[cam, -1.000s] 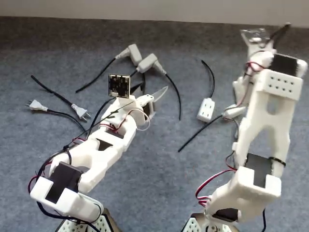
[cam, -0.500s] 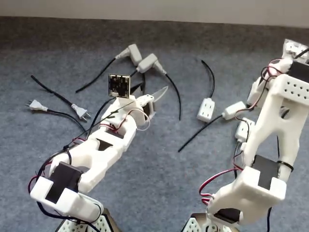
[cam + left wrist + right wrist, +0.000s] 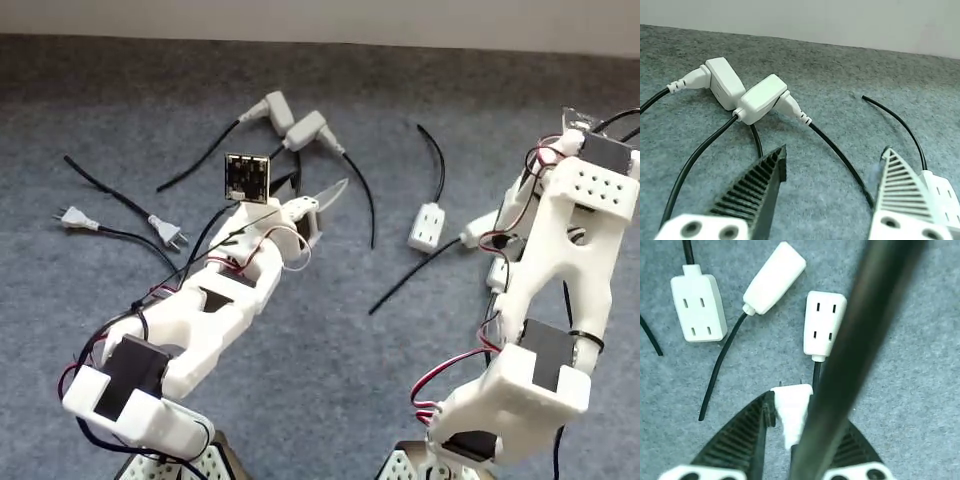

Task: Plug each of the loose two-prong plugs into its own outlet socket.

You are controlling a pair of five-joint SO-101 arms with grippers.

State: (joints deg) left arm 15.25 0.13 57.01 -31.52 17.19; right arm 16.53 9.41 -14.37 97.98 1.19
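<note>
My right gripper (image 3: 790,399) is shut on a white two-prong plug (image 3: 791,416), whose prongs point at a white outlet socket (image 3: 824,323) on the carpet just ahead of it. A second outlet socket (image 3: 695,307) and a third on its side lie beside that. My left gripper (image 3: 832,160) hangs open short of two white outlet sockets that hold plugs (image 3: 762,98) with black cords. In the high view the left gripper (image 3: 316,192) is mid-table, and two small loose plugs (image 3: 171,236) lie at the far left.
Black cords (image 3: 358,190) trail across the grey carpet (image 3: 350,340). A thick dark cable (image 3: 855,355) crosses close in front of the right wrist camera. The right arm (image 3: 560,240) stands tall at the right edge, above a white socket (image 3: 427,226).
The right arm's upper part swung to the right and lower, then settled slightly back left. The left arm has stayed put.
</note>
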